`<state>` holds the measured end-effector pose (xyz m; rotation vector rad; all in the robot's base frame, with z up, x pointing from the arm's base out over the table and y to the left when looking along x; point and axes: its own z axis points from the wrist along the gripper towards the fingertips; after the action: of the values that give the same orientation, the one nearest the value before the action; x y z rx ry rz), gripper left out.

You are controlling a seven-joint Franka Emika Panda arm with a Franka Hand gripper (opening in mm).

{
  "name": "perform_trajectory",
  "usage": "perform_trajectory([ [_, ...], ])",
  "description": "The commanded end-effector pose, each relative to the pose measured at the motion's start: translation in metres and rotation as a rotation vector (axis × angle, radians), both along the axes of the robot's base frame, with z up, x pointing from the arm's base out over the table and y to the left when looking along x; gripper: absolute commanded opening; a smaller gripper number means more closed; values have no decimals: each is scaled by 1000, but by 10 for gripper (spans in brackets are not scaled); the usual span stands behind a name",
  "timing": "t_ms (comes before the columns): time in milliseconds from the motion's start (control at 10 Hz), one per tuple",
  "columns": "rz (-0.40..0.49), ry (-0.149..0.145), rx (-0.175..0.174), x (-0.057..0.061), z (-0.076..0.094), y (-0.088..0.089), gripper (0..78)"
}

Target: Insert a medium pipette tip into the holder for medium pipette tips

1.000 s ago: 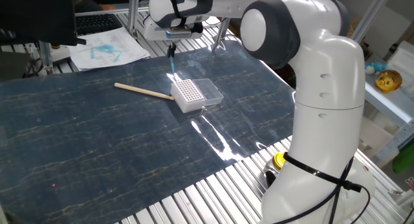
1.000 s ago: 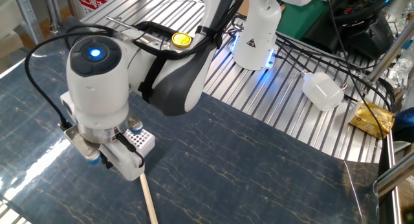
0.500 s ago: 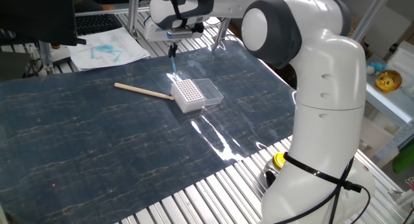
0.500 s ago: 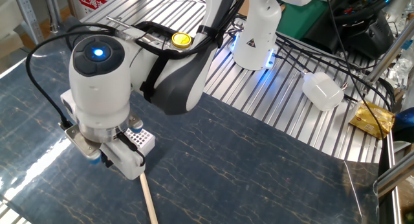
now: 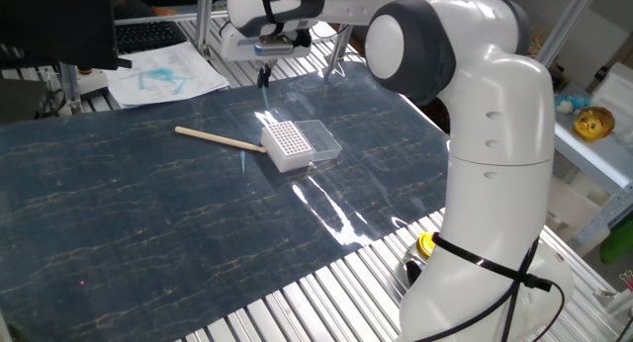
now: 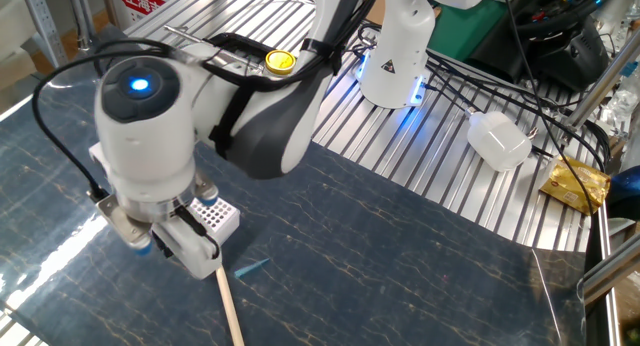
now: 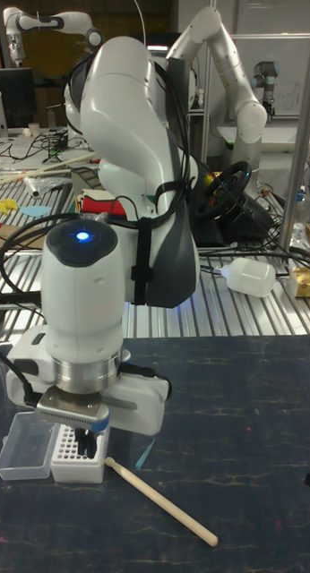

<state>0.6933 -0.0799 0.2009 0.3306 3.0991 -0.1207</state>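
Observation:
One medium pipette tip [image 6: 252, 269], a tiny teal cone, lies loose on the dark mat beside the wooden stick [image 6: 230, 306]. It also shows faintly in one fixed view [image 5: 243, 162] and in the tall view [image 7: 142, 457]. The holder for medium pipette tips [image 5: 287, 142] is a white box with a grid of holes and a clear lid [image 5: 318, 136] lying open beside it. My gripper [image 5: 263, 81] hangs above the holder's far edge. Its dark fingers [image 7: 83, 439] stand slightly apart over the grid [image 7: 76, 448], with another teal tip between them.
A long tan wooden stick [image 5: 220, 139] lies on the mat left of the holder. Papers [image 5: 163, 77] and a keyboard sit at the table's far left edge. A white bottle [image 6: 498, 141] and cables lie on the metal slats beyond the mat.
The teal tip hung from my fingers above the holder; it still hangs from them, and now another lies on the mat near the stick. The arm's hand shifted slightly.

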Motion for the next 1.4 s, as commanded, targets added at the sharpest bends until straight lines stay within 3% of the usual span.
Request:
perform_trajectory([
  [100, -38, 32, 23, 1, 2, 0, 11],
  [700, -17, 41, 26, 1, 2, 0, 11],
  [1100, 3, 118, 47, 1, 2, 0, 11],
  [1400, -19, 132, 56, 1, 2, 0, 11],
])
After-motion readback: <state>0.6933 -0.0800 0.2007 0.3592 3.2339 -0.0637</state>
